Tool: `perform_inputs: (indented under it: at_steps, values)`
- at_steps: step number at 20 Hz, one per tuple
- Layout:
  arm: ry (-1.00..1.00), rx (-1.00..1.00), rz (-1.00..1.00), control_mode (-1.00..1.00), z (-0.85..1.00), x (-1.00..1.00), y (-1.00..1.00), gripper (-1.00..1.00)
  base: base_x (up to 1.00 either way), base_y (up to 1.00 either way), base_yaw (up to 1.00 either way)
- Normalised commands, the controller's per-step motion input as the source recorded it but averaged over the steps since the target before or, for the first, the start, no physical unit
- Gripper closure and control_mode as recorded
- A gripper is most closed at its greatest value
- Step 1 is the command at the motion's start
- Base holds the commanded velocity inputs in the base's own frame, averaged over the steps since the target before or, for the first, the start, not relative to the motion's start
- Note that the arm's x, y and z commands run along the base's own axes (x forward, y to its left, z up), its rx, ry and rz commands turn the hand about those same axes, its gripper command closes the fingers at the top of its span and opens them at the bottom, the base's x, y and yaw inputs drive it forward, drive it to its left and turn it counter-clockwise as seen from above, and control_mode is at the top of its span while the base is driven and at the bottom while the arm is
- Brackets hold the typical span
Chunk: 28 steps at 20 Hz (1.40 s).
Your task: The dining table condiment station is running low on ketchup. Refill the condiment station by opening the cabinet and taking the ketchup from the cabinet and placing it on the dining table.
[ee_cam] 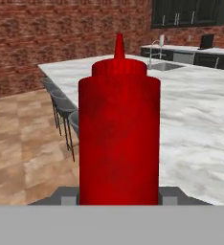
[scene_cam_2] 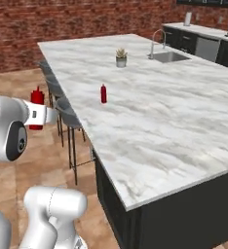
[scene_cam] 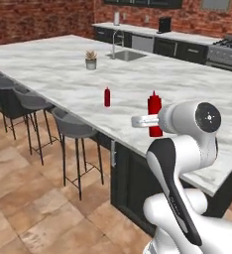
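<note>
Gripped upright in the pincer, one ketchup; a second bottle stands on the dining table.

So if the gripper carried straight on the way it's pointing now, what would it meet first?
Holding the ketchup upright, the gripper points across the dining table. The way looks free above the marble; the brick wall would likely come first, though depth is unclear.

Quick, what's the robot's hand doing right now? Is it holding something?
Gripper: closed on the ketchup, holding it upright, near the dining table.
</note>
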Motion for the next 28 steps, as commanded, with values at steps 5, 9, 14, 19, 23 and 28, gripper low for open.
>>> perform_inputs:
  at_steps: [5, 9, 14, 19, 23, 28]
  values:
    - [0.0, 0.0, 0.0, 1.0, 0.0, 0.0, 0.0, 1.0, 0.25, 0.9, -0.56]
    - [0.0, 0.0, 0.0, 1.0, 0.0, 0.0, 0.0, 1.0, 0.16, 1.0, -0.52]
    - [0.0, 0.0, 0.0, 1.0, 0.0, 0.0, 0.0, 1.0, 0.14, 1.0, -0.5]
    - [0.0, 0.0, 0.0, 1.0, 0.0, 0.0, 0.0, 1.0, 0.19, 1.0, -0.49]
    - [0.0, 0.0, 0.0, 1.0, 0.0, 0.0, 0.0, 1.0, 0.22, 1.0, -0.49]
    - [0.0, 0.0, 0.0, 1.0, 0.0, 0.0, 0.0, 1.0, 0.23, 0.99, -0.47]
